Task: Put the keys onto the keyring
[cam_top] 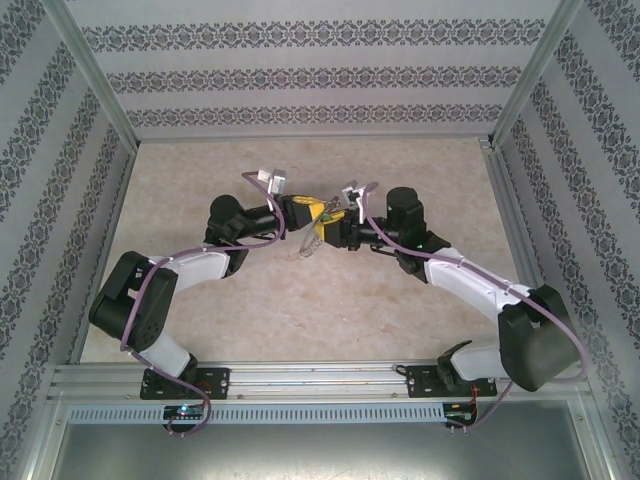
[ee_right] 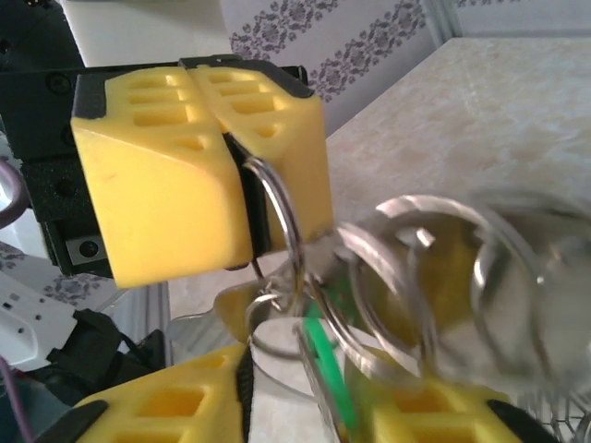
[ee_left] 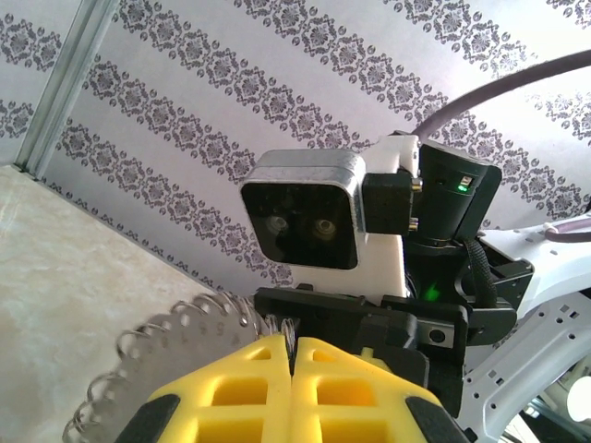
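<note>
Beige marbled tabletop [cam_top: 300,330] inside patterned walls [cam_top: 300,80], with two arms meeting mid-table. Overhead, the left gripper [cam_top: 306,212] and right gripper [cam_top: 332,225] nearly touch. The right wrist view shows the left jaws clenched on the keyring [ee_right: 277,208]. The green-headed key [ee_right: 325,365] sits among its loops between the right gripper's parted fingers [ee_right: 175,406]. The left wrist view shows the keyring's coiled edge.
</note>
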